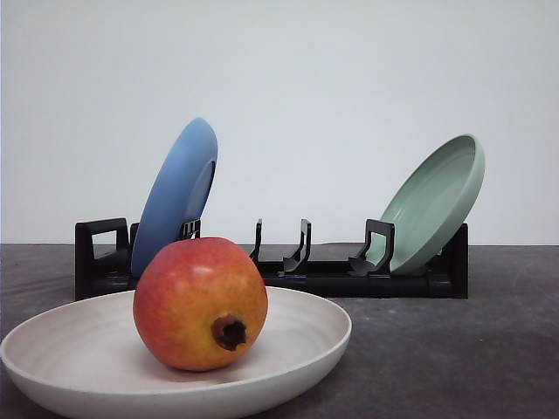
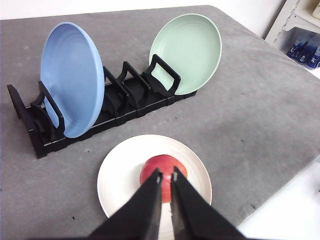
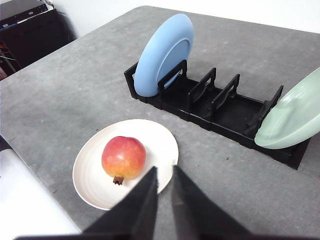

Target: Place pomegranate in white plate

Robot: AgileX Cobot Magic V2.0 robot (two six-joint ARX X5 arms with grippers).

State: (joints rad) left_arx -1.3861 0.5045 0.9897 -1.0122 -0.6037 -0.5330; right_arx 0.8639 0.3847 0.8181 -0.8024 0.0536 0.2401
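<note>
So the pomegranate [image 1: 200, 303] is sitting inside the white plate [image 1: 61, 349], resting on its side with the dark calyx nub facing the front camera, a bit off the plate's centre. Looks to me like the placing is basically done. The left gripper [image 2: 166, 176] hangs above the fruit with its fingers nearly together, just a thin slit between them, holding nothing. The right gripper [image 3: 165, 172] is above the plate's edge, same deal: fingers almost closed, nothing in them.

What could go wrong? The fruit is round and smooth and the dish is shallow, so a bump from either arm on the way out could probably roll it over the rim. The plate also sits close to the table's near edge, so a nudge there might shove it off.

Further back is the black rack [image 1: 314, 271], with the blue plate [image 1: 179, 194] and pale green plate [image 1: 435, 199] leaning in it.

Count: 1 pomegranate, 3 plates, 1 rack, 2 grippers
</note>
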